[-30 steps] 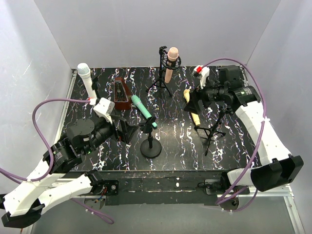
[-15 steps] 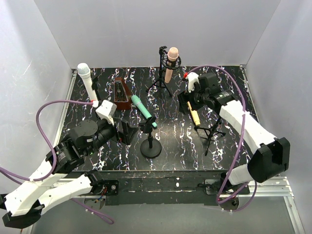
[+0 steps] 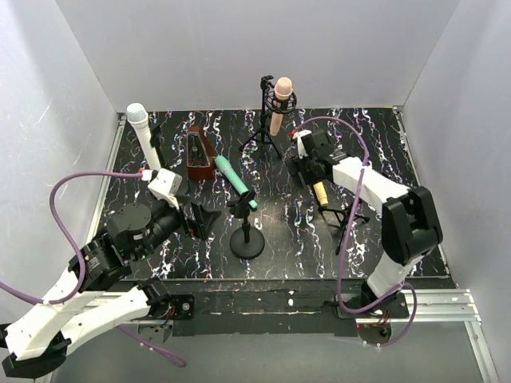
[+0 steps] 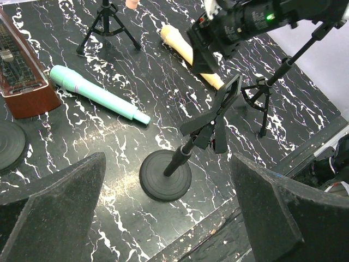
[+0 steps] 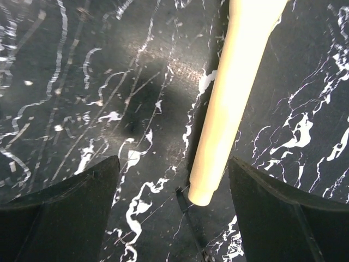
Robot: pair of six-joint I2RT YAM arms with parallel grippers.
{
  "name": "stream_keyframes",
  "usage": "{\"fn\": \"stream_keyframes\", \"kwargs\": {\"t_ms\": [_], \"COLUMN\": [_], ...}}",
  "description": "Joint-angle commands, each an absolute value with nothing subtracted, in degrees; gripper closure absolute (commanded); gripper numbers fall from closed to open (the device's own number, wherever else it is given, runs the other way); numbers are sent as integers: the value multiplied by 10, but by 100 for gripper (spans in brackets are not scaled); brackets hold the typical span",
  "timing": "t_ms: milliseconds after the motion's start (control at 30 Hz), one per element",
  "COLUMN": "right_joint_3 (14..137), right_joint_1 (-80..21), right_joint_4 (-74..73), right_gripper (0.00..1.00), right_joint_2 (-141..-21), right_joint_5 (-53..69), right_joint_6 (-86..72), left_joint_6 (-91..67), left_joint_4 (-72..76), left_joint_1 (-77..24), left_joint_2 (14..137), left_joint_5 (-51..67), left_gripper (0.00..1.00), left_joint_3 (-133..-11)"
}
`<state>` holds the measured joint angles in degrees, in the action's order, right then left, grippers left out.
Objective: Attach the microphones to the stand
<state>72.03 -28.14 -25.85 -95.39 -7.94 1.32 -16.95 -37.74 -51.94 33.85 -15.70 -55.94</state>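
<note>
The yellow microphone [image 3: 320,192] lies flat on the marbled table. My right gripper [image 3: 307,164] hangs over it, open. In the right wrist view the yellow microphone's [image 5: 229,103] tail end sits between the fingers of the right gripper [image 5: 174,215], touching neither. The teal microphone [image 3: 233,179] lies left of centre, also as the teal microphone [image 4: 98,95]. The round-base stand [image 3: 247,233] has an empty clip [image 4: 215,117]. My left gripper [image 3: 200,219] stays open beside it, holding nothing. The peach-pink microphone [image 3: 279,104] is clipped in the back tripod. The white microphone [image 3: 139,129] stands upright at far left.
A brown metronome block [image 3: 197,153] sits left of the teal microphone. A black tripod stand [image 3: 350,217] stands just right of the yellow microphone, one thin leg [image 5: 191,218] reaching under its tail end. White walls enclose the table on three sides.
The right arm has come down over the yellow microphone. The left arm has drawn back slightly toward the near left.
</note>
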Motion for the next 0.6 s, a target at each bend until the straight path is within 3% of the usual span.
{"fn": "stream_keyframes", "kwargs": {"t_ms": [0, 433, 567], "right_joint_3": [724, 731, 738], "right_joint_1": [-280, -236, -230], "right_joint_4": [-248, -269, -279], "right_gripper": [14, 18, 28], "right_joint_2": [-1001, -1074, -1084], "right_joint_5": [-137, -113, -80], "right_joint_6": [4, -26, -23], "left_joint_6": [-176, -182, -181], "left_joint_4": [-385, -383, -382], "left_joint_1": [-519, -518, -518], "left_joint_2": [333, 325, 328], "left_joint_5": [-165, -166, -165], "left_gripper": [2, 2, 2], "left_joint_3": [-554, -543, -544]}}
